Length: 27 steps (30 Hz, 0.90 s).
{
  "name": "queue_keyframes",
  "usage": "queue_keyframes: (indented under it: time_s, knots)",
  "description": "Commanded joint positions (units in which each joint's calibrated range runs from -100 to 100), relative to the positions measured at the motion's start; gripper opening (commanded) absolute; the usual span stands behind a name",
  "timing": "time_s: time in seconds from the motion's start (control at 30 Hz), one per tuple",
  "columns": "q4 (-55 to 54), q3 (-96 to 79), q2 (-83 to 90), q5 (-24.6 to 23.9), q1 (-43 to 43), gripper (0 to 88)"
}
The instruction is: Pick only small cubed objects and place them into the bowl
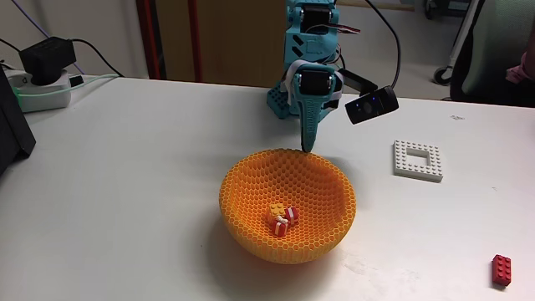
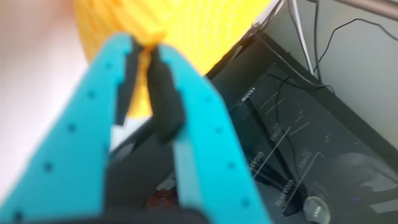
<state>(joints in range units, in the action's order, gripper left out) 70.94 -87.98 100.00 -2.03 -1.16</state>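
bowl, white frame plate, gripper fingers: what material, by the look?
Bowl: likely plastic, possibly printed; orange honeycomb mesh walls, matte. White frame plate: moulded plastic by its studs, slight sheen. Fingers of the gripper: teal rigid plastic, matte, with black pads, maybe rubber.

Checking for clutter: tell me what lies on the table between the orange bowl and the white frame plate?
Nothing: in the fixed view, the table between the bowl and the white frame plate is bare.

Office or lab: white desk [image 1: 125, 184], power strip [image 1: 42, 88], cables
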Motion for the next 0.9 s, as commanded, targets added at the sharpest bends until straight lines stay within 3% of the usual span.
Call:
queue_keyframes:
  time_s: [0.0, 0.63, 0.87]
  knots:
    - [1.17, 4.83, 0.0, -1.51, 1.72, 0.0]
    - [5.6, 14.75, 0.0, 0.05, 3.96, 0.0]
    - [5.26, 14.17, -0.28, 1.76, 14.86, 0.0]
